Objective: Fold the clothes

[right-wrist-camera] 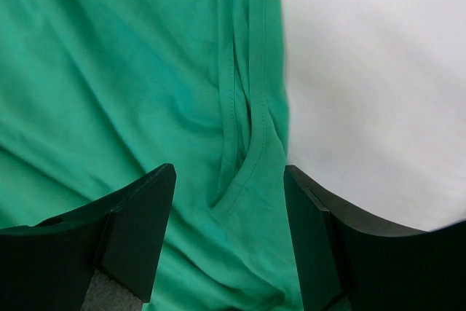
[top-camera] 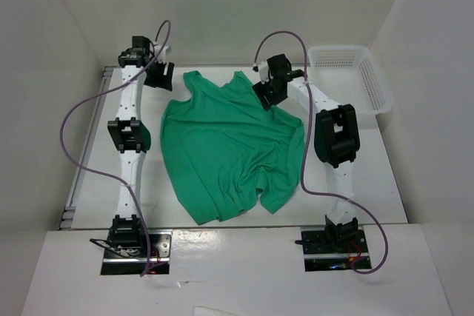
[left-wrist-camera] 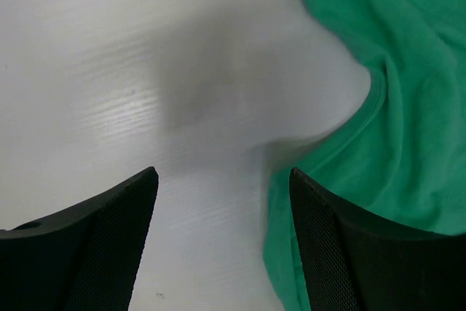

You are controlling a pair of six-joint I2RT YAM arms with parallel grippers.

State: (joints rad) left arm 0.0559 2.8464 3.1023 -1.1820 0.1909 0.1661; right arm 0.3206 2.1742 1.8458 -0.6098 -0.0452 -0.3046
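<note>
**Reaching for the far edge of the T-shirt [top-camera: 222, 146]**

My left gripper [left-wrist-camera: 222, 180] hangs with its jaws apart and nothing between them but bare table [left-wrist-camera: 109, 71]. The green cloth lies off at 3 o'clock, its rolled edge just under my right-hand finger. My right gripper [right-wrist-camera: 229, 172] is likewise spread wide and holds nothing, poised over a stitched edge that runs from 12 down to 6 between the fingers. Seen from above, the shirt sprawls rumpled across the middle of the table. My left hand is at its 11 o'clock, my right at its 1 o'clock, and the white basket [top-camera: 374, 83] sits well apart at 2.

I judge the job here is to take both far corners. To do it well I should shift my left hand toward 3 o'clock until the edge sits between the fingers. Then I should lower both hands onto a single layer, close them together, and lift evenly so the cloth does not twist.

I cannot tell whether the notch at 12 o'clock is the neckline, nor how many layers lie under my right hand. Creases at 5 o'clock hide the near hem, and my right arm covers the shirt's 2 o'clock edge.
</note>
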